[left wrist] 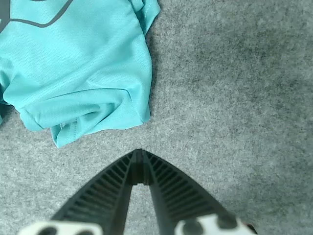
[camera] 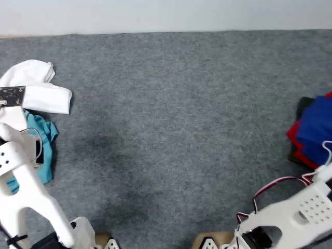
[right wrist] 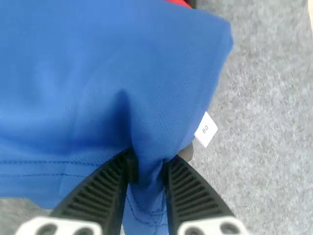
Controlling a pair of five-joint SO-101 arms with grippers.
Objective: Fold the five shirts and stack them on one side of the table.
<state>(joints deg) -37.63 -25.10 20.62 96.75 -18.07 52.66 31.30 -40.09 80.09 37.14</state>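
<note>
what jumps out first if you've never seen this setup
The bright blue shirt stands out at the right edge of the grey mat, lying on a red shirt and pinched by the right end effector. On the opposite side, a rumpled teal shirt lies next to a white shirt. The left end effector is shut over the mat beside it.

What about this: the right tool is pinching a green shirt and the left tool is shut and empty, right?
Not quite. The right wrist view shows the right tool pinching a blue shirt, not green. The left tool is shut and empty, as you said.
</note>
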